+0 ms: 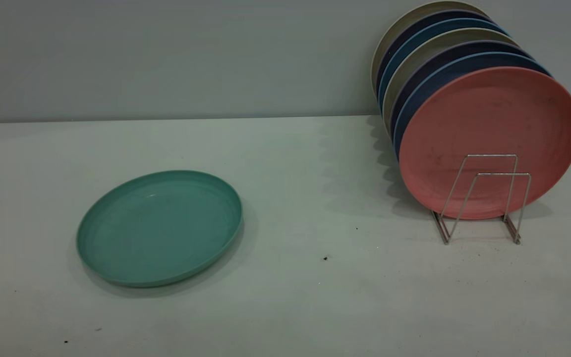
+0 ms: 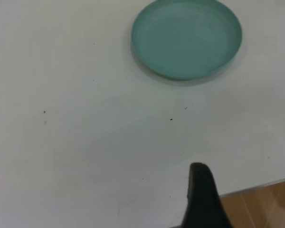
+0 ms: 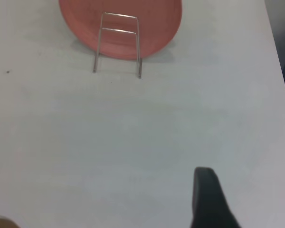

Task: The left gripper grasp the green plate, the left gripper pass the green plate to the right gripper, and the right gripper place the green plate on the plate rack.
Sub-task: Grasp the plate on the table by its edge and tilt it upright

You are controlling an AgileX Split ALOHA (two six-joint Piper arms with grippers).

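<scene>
The green plate (image 1: 159,228) lies flat on the white table at the left; it also shows in the left wrist view (image 2: 186,38). The plate rack (image 1: 484,198) stands at the right, with two empty wire loops in front of a salmon-pink plate (image 1: 488,141); it also shows in the right wrist view (image 3: 117,45). Neither arm shows in the exterior view. The left gripper (image 2: 249,178) is near the table's edge, far from the green plate, open and empty; only one finger (image 2: 202,194) shows. The right gripper (image 3: 249,185) is open and empty, well back from the rack.
Behind the pink plate, several blue, dark and beige plates (image 1: 434,59) stand in a row in the rack, reaching back to the grey wall. The table's edge and a wooden floor (image 2: 266,199) show beside the left gripper.
</scene>
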